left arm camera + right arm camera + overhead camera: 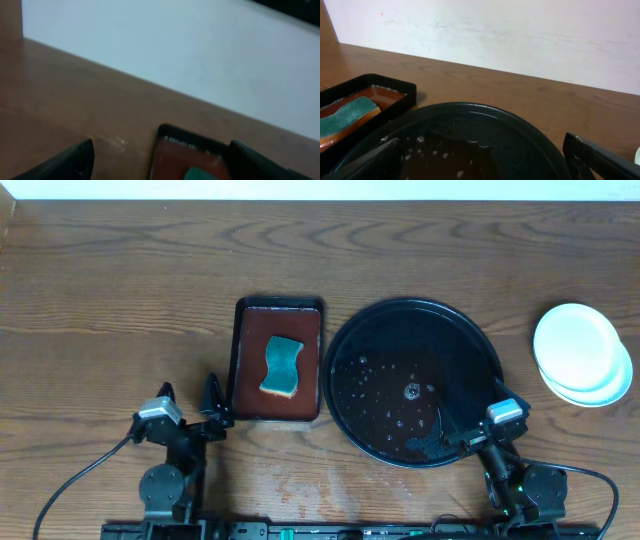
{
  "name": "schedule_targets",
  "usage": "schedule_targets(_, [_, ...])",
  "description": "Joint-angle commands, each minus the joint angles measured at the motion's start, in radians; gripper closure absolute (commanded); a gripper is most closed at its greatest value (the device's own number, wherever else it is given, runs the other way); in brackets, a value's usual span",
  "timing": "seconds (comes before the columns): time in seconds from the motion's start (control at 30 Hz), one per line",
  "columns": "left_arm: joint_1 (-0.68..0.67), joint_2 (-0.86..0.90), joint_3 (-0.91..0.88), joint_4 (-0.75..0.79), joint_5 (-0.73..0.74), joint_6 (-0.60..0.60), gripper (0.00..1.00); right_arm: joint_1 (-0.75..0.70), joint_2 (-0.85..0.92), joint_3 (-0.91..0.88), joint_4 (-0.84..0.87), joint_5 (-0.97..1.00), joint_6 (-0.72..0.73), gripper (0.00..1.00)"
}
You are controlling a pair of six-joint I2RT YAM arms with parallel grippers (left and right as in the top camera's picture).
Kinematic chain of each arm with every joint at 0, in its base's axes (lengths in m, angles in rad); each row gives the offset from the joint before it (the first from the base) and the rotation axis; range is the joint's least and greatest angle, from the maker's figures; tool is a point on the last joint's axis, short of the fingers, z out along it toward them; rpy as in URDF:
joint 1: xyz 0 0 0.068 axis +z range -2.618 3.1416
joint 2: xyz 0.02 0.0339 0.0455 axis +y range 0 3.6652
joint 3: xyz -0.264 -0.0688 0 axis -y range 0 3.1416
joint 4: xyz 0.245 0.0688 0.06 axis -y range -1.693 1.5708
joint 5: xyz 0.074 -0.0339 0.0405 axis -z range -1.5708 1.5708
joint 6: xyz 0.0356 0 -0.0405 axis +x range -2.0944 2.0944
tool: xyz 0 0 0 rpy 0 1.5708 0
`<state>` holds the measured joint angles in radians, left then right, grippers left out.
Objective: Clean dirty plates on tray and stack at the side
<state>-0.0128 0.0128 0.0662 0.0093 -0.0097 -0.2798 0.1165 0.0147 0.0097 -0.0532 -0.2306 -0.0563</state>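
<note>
The large round black tray (415,320) lies right of centre, wet with droplets and a thin puddle, with no plate on it. It also fills the lower right wrist view (520,130). The plates (577,345) sit stacked on the table at the far right, the top one white and free of smears. My right gripper (470,408) is open and empty over the tray's front right part (477,145). My left gripper (190,392) is open and empty on the left, beside the brown tray (161,145).
A rectangular dark-brown tray (250,360) holding a teal and yellow sponge (282,366) lies just left of the black tray; both show in the right wrist view, the tray (395,87) and the sponge (345,117). A white wall runs behind the table.
</note>
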Motion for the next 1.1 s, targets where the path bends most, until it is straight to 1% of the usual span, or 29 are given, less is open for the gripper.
schedule_targets(0.0, [0.007,-0.011,-0.063,-0.016,-0.002,0.014,0.15,0.008,-0.008,-0.004,0.001,0.005,-0.009,0.01])
schedule_targets(0.27, [0.007,-0.011,-0.063,-0.04,-0.016,0.018,0.15,0.008,-0.008,-0.004,0.001,0.005,-0.009,0.01])
schedule_targets(0.37, [0.007,-0.011,-0.062,-0.082,-0.016,0.017,0.15,0.008,-0.008,-0.004,0.001,0.005,-0.009,0.01])
schedule_targets(1.07, [0.007,-0.009,-0.062,-0.08,-0.016,0.018,0.15,0.008,-0.008,-0.004,0.001,0.005,-0.009,0.01])
